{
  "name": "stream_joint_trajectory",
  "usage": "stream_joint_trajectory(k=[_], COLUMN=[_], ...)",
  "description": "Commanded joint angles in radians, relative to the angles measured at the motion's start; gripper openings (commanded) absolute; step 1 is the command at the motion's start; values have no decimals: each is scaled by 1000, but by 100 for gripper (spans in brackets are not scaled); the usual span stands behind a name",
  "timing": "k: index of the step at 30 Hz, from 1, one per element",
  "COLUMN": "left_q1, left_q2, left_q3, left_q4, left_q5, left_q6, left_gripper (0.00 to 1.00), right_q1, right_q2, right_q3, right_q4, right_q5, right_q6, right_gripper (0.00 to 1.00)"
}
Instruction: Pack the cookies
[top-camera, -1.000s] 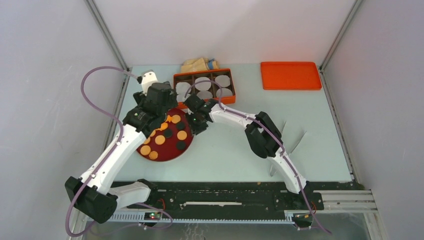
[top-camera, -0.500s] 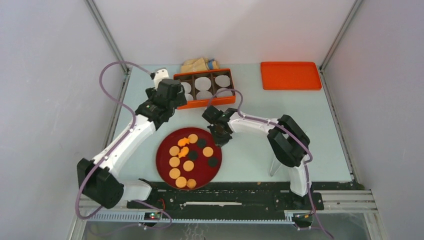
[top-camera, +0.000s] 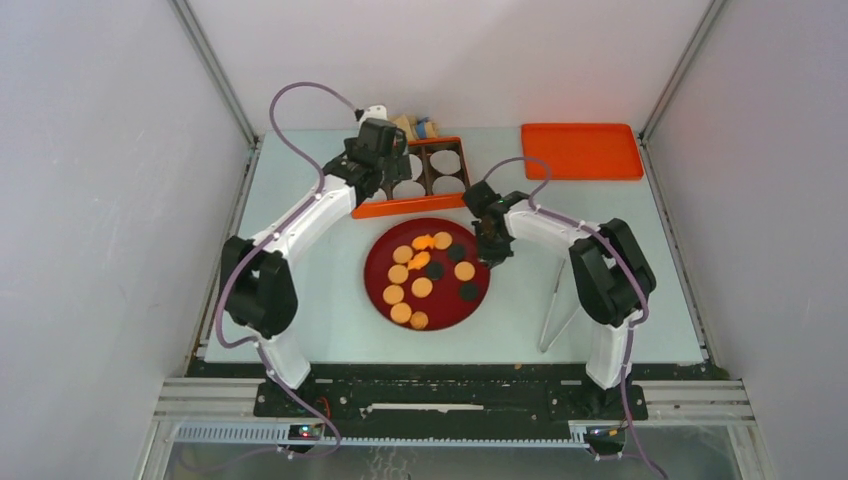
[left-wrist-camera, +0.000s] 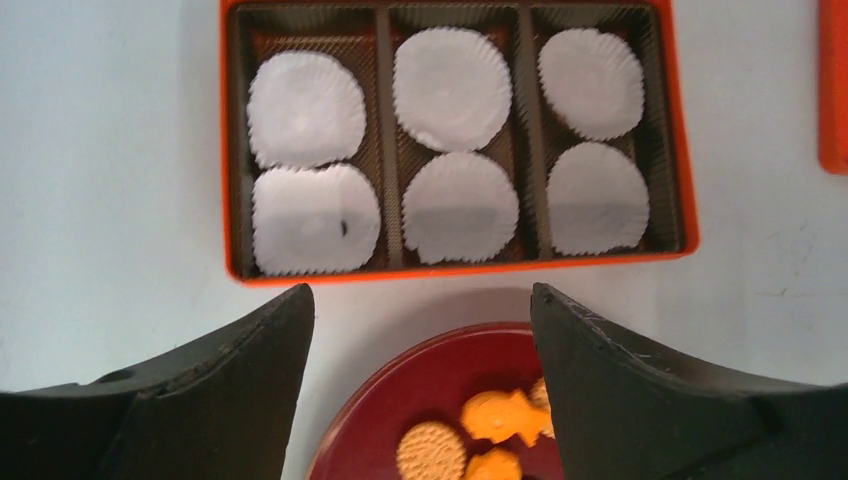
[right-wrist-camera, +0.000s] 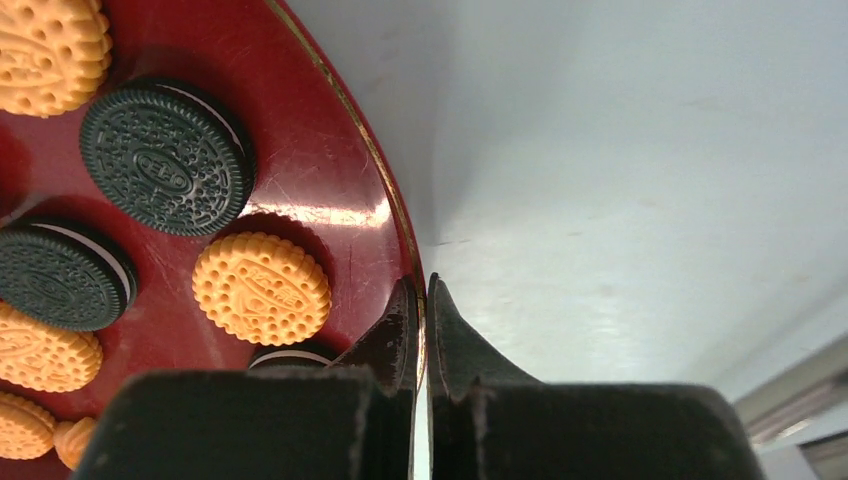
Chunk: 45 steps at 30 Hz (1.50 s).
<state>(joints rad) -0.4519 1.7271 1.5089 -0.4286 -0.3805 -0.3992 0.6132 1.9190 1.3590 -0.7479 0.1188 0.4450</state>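
1. Checking progress: none of the cookies (top-camera: 422, 287) has been packed. All of them (orange-tan rounds, black rounds and a few bright orange shaped pieces) lie flat in a single layer on the dark red plate (top-camera: 446, 306).
2. Plate position: the plate sits on the table (top-camera: 300, 300), just on the near side of the orange box (left-wrist-camera: 230, 150). In the left wrist view its far rim is close to the box's near wall but not touching it.
3. Box condition: the box has three lanes with two white paper liners (left-wrist-camera: 452, 88) in each. All six liners are bare.
4. Right tool (right-wrist-camera: 420, 285): the jaws are drawn nearly together and pinch the plate's right-hand rim. The right wrist view shows the rim edge running between the two fingertips. No cookie is in this grip.
5. Left tool (left-wrist-camera: 420, 295): the jaws are spread wide with nothing between them. The tool hangs above the strip of table between the box and the plate.
6. Work remaining, as judged: the whole transfer. Every cookie has yet to be lifted from the plate and set onto a liner. With the plate this close to the box, the carry for each cookie looks short.
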Motion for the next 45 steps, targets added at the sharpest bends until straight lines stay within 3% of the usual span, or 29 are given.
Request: stream_joint_trajectory(k=[1,6,9,17,21,26,34,45], left_q1=[-2,-2,-2,-2,-2,-2,-7,-12], left_q2=[93,230,315,493,531,543,485,323], left_q3=[144,252,336,477,484,467,312,-18], left_q4=[39,32,3,-61,-52,-58,-57,-1], left_q5=[65,83,78,104,105,121,168,159], left_q6=[66,70,81,95,107,105,48,9], left_gripper=[80,60,47,45,45,45,32,28], right_q1=[-61,-40,-9,87,77,59,-53,-248], right_q2=[-84,-93,-98,-130,-128,-184,-257,30], right_q3=[-16,-23,-36,-98,-96,-95,16,356], right_q4=[-23,-38,-52,-79,-61,-78,-70,-48], right_q5=[119,108,94,67,62,80,89,91], right_q6=[8,-4,-2,44,61,62,30,-17], right_gripper=[0,4,0,2,32,60,55,55])
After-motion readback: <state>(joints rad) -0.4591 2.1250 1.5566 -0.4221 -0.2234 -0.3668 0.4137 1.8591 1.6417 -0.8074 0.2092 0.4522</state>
